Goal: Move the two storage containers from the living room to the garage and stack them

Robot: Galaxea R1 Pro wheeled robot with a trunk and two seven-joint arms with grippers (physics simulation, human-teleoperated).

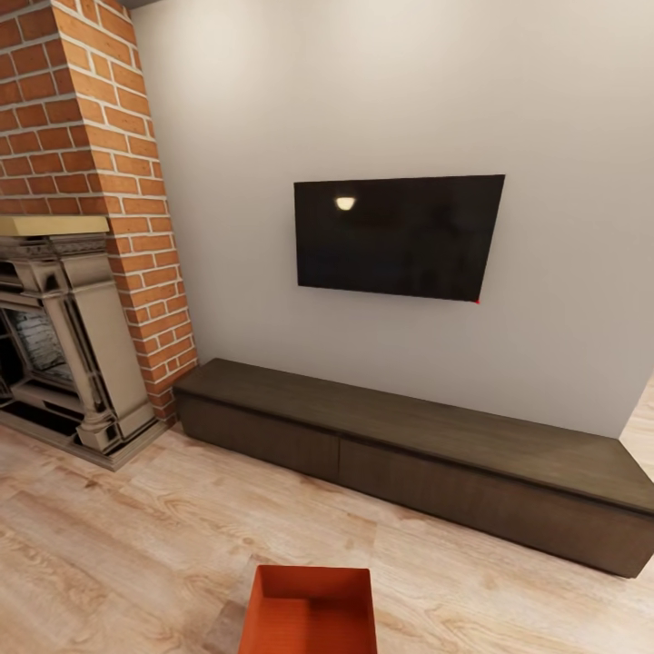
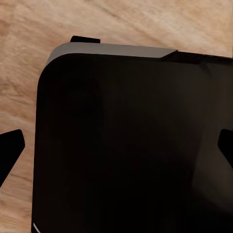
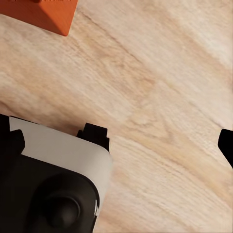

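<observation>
In the living room, a white wall (image 1: 563,182) carries a dark television (image 1: 398,236) above the long low cabinet (image 1: 427,445), beside the brick fireplace (image 1: 82,227). One orange-red storage container (image 1: 311,609) sits on the wood-plank floor (image 1: 118,554) directly before the robot. Both grippers' fingertips (image 2: 10,148) are set wide apart and empty. The pickup looks yet to begin; next, the arms must reach down to the bin.

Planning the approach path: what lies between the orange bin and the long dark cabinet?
Only bare wood-plank floor separates the storage container from the cabinet, per the head view.
</observation>
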